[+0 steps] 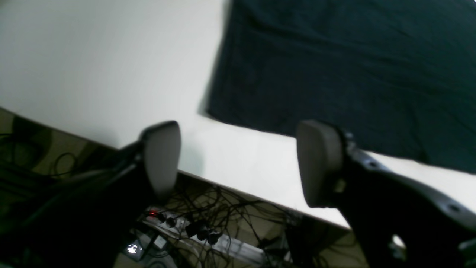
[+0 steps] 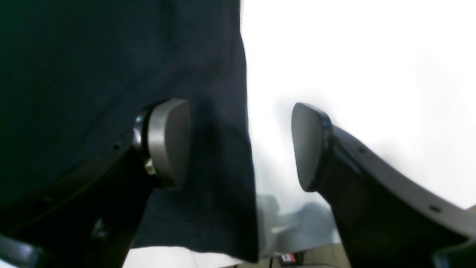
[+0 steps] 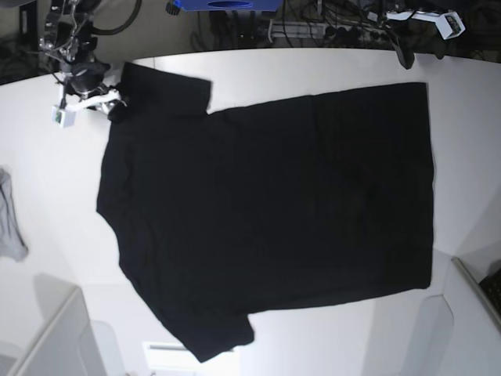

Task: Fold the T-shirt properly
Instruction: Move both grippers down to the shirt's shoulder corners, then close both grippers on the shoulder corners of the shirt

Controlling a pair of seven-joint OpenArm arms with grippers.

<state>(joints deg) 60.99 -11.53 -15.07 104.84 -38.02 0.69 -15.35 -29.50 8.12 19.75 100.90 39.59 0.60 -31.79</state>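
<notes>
While the T-shirt lies spread flat, plain side up, across the white table, both grippers stand open and empty: the left gripper near the hem corner, the right gripper straddling a sleeve edge.

A white worktop fills the scene, evenly lit and glossy. Past its edge, just behind the left claw, a dim floor holds tangled black cables — and a power strip with one red light.
</notes>
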